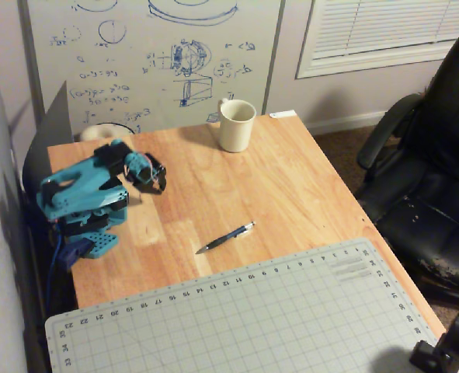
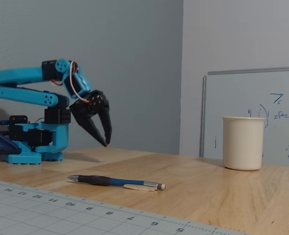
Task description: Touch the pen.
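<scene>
The black gripper (image 2: 105, 142) hangs above the wooden table (image 1: 291, 186), its two fingers pointing downward and parted by a narrow gap, with nothing between them; its tips are clear of the tabletop. In the overhead view the gripper (image 1: 159, 186) sits at the end of the folded blue arm (image 1: 81, 186), whose base stands at the table's left edge. The pen (image 1: 225, 237) lies flat on the bare wood, well apart from the gripper, towards the table's near side and just beyond the edge of the grey cutting mat (image 1: 252, 318). In the fixed view the pen (image 2: 116, 182) lies lengthwise in front of the gripper, dark tip to the left. A cream mug (image 1: 236, 124) stands upright near the table's far edge, well apart from the pen, before a whiteboard (image 1: 151, 54).
</scene>
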`<state>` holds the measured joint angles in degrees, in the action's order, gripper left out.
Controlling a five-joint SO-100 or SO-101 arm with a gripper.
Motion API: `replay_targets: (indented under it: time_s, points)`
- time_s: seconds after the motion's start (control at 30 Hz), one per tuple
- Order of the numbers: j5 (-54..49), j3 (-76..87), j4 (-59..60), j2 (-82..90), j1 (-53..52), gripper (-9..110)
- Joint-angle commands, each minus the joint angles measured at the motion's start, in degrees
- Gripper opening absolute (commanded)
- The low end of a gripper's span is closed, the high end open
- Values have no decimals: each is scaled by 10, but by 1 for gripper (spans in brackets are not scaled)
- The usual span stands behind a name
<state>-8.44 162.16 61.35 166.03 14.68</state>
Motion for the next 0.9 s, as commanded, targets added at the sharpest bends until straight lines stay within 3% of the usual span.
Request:
replay_targets:
  time_s: [0.0,0.87]
  points:
    - [4,-151,-3,-117,-8,1]
    - [-6,-844,-4,-848,-296,1]
